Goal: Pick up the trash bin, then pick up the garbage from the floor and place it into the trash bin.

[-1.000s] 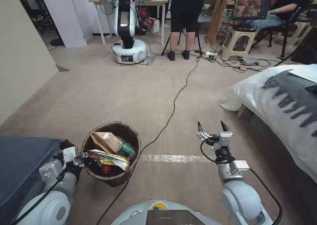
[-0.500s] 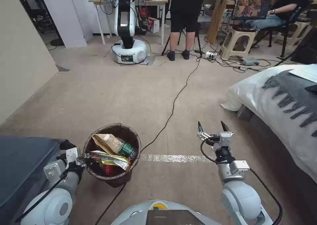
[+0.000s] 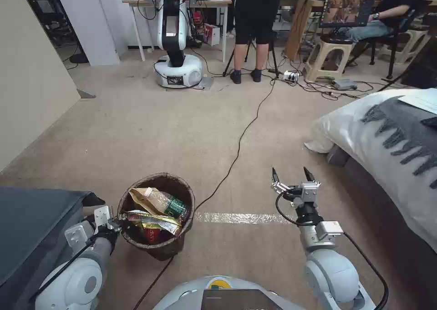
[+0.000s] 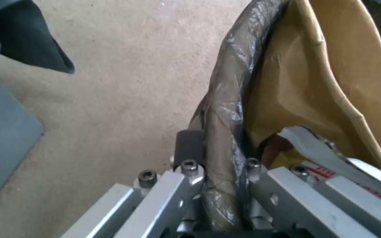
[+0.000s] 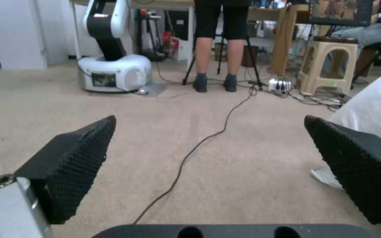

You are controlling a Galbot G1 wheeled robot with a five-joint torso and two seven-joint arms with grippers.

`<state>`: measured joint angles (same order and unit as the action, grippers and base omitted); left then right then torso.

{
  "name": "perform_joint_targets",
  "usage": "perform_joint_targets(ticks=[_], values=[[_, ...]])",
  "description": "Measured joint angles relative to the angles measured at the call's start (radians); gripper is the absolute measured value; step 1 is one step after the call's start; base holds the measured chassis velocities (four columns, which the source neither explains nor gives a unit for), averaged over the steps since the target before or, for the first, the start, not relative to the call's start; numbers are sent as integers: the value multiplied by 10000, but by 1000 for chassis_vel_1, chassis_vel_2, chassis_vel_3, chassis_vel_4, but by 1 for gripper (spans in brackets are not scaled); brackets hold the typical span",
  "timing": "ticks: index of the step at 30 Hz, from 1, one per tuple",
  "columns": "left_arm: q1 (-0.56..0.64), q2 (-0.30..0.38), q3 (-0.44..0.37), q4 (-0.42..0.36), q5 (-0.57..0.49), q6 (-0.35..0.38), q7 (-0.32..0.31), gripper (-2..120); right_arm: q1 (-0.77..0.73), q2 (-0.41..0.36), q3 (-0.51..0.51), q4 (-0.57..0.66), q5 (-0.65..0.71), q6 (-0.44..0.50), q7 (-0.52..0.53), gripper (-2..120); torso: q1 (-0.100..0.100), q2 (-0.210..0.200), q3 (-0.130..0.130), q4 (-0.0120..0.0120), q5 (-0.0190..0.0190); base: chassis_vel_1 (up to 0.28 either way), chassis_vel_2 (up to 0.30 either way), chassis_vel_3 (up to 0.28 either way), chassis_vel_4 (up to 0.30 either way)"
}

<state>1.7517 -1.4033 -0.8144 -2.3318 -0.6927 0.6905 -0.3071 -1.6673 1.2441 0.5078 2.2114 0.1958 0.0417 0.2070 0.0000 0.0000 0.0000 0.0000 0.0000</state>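
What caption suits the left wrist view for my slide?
Left gripper clamped on the bag-lined rim of the trash bin, with a tan paper bag inside.

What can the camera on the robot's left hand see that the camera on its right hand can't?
Left wrist view alone: the left gripper clamped on the trash bin rim, with a tan paper bag inside. Right wrist view alone: the right gripper open and empty, a black cable along the floor, a parked white robot. Both show the beige carpet.
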Motion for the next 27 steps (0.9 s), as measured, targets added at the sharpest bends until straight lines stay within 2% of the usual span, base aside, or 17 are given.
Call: perform_joint_targets(ticks=[27], values=[[-229, -25, 226, 850, 151, 30, -116, 0, 157, 28, -108, -93, 19, -11, 17, 100, 0, 0, 0, 0, 0, 0, 0, 0, 0]])
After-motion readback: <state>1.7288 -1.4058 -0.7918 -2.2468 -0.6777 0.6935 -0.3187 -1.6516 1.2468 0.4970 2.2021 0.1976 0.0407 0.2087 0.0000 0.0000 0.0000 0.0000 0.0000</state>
